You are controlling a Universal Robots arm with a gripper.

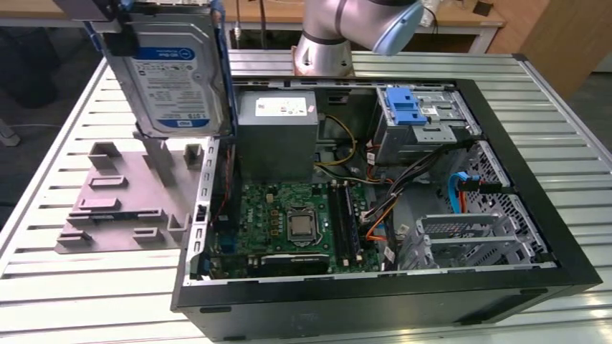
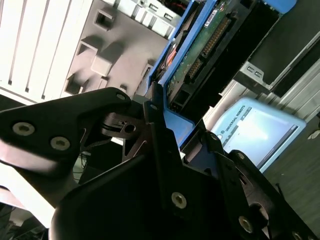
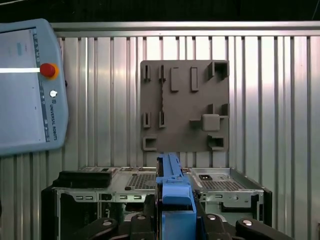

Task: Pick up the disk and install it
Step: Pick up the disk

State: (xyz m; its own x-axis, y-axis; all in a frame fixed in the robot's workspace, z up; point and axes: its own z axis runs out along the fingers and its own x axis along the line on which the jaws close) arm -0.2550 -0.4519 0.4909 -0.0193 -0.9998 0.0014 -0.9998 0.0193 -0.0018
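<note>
**Exterior view: disk held at upper left, outside the open case**

The slatted metal desk [image 1: 86, 287] spans the exterior view. An open black computer case [image 1: 535, 276] lies on it across the centre and right of the frame, with its green motherboard [image 1: 292, 222] exposed at lower centre. A grey power supply box [image 1: 277, 136] stands inside the case just above the motherboard. A drive cage with a blue latch tab [image 1: 413, 107] sits toward the upper right.

Left of the case, a grey fixture plate [image 1: 115, 208] with raised blocks lies flat on the desk. The disk [image 1: 172, 72] hangs upright at the upper left of the frame, above that plate and off the desk. Its label faces the camera, and its blue carrier frame runs along its edges.

In the first wrist view the end effector [image 3: 177, 215] is clamped on the disk's blue frame, with a black finger on each side. The second wrist view shows the disk's circuit-board face.
</note>
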